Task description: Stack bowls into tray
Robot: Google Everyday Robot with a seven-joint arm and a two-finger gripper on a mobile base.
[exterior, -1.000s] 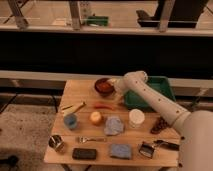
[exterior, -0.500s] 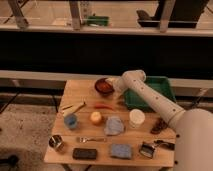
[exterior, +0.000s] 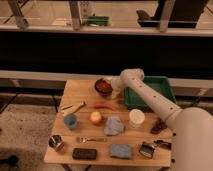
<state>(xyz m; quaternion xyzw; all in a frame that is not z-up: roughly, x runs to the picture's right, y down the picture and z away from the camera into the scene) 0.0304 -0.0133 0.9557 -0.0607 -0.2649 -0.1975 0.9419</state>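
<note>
A round bowl [exterior: 103, 86] with a dark maroon rim and an orange-red inside sits at the table's back edge, left of the tray. I cannot tell whether it is one bowl or two nested. The green tray [exterior: 150, 94] stands at the back right, partly covered by my arm. My gripper [exterior: 114, 87] is at the bowl's right rim, between bowl and tray. My white arm reaches in from the lower right.
On the wooden table [exterior: 80, 95] lie a red chili [exterior: 104, 106], a blue cup [exterior: 71, 120], an orange item [exterior: 95, 117], a grey-blue cloth [exterior: 114, 125], a white container [exterior: 136, 118], a black block [exterior: 84, 153], a blue sponge [exterior: 120, 151], a fork [exterior: 90, 139] and a metal can [exterior: 56, 142].
My arm has shifted slightly left, bringing the gripper closer to the bowl's right rim. The bowl and the other things have not moved.
</note>
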